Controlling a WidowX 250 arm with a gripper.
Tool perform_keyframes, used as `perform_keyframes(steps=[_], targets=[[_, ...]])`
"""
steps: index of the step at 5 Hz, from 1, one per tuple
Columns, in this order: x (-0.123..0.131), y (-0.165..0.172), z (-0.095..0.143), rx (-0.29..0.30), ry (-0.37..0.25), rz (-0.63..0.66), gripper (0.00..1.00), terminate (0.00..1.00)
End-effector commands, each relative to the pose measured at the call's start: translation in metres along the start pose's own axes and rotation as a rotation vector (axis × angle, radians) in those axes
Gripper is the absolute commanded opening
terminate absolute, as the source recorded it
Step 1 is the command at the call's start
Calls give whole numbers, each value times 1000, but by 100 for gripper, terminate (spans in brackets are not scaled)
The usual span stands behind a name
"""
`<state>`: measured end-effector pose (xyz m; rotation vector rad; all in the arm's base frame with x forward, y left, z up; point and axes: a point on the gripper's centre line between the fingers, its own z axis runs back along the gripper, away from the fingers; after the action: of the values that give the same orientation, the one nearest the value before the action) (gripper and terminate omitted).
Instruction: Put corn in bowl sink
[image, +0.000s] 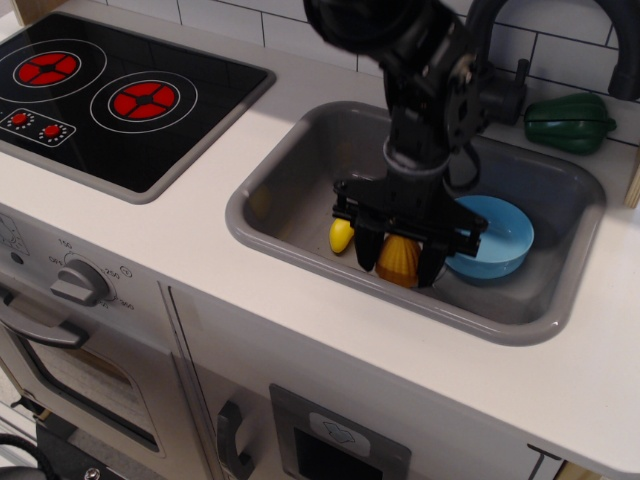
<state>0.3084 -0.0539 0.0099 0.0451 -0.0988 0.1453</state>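
Single view, looking down across the white toy-kitchen counter.

Black two-fingered gripper (399, 258) hanging inside the rectangular grey toy sink basin (290, 190), fingers pointing down and clamped on the stubby yellow-orange toy corn cob (398, 260). Corn caught between the two black fingers (366, 243), its wide bumpy end showing below them; apparently lifted clear of the basin floor, though no gap is plainly visible from this angle.

Just to the gripper's right, at about the same depth: small round light-blue plastic bowl (493, 238), upright on the basin floor, empty as far as can be seen (its near-left rim partly hidden behind the gripper's crossbar). Just to the gripper's left: rounded yellow end of a smooth toy banana (341, 236), near the finger but seemingly not touching it.

Behind and above the tool: black curved faucet (500, 60). Farther back to the right, on the counter: dark green toy pepper (568, 122). Far to the left: black stovetop with red burner rings (100, 95).

Step in hand, judging by the layout: grasp made, carry to the bowl not yet done. Next move likely calls for a little more height to clear the bowl's rim, a short sideways shift to the right until the corn is over the blue hollow, then a release. Worth watching: the right finger clipping the rim and tipping the light bowl.
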Motion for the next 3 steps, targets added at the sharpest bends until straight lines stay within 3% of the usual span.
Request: perform_keyframes(steps=[1, 3], targets=[[42, -29, 47, -78, -100, 99, 0, 0], [70, -50, 27, -64, -57, 166, 0, 0]])
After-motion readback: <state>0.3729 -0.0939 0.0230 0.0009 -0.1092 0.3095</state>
